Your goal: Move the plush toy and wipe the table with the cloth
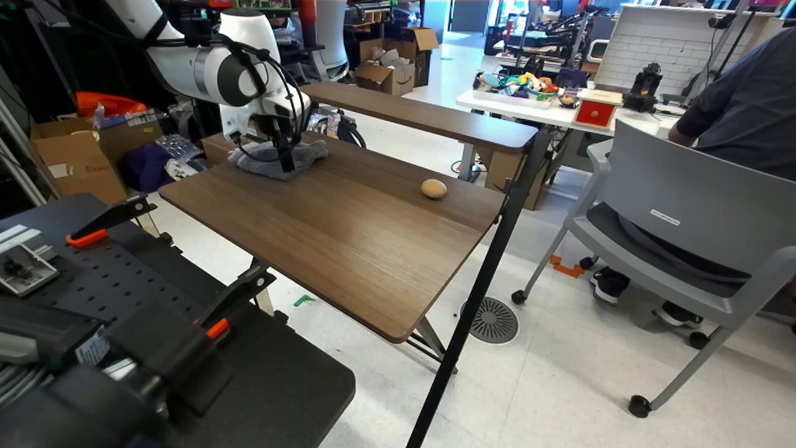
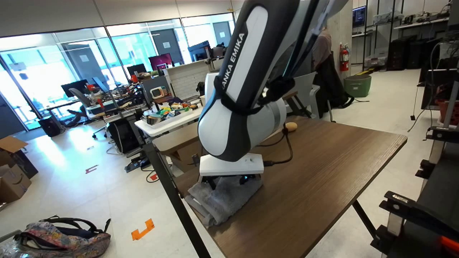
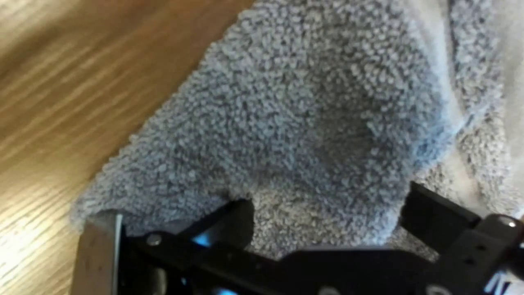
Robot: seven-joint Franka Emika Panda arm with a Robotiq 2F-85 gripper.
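The tan plush toy (image 1: 433,189) (image 2: 291,126) rests on the brown table (image 1: 348,242) (image 2: 315,186), well apart from the cloth. Near the opposite end of the tabletop lies the grey rumpled cloth (image 1: 305,155) (image 2: 222,204), folded over itself, with part of it at the table's edge. My gripper (image 3: 327,207) points down right over this cloth, its two black fingers wide apart. Grey fabric fills the view between and beneath them, and the left finger (image 3: 241,221) seems to touch it. Whether the right fingertip presses into the cloth cannot be told.
A raised brown shelf board (image 1: 423,115) runs along one long side of the table, beside a slanted black post (image 1: 479,286). Along the opposite side stands a black cart (image 1: 267,373) with clamps. A grey chair (image 1: 696,205) with a seated person is beyond the post.
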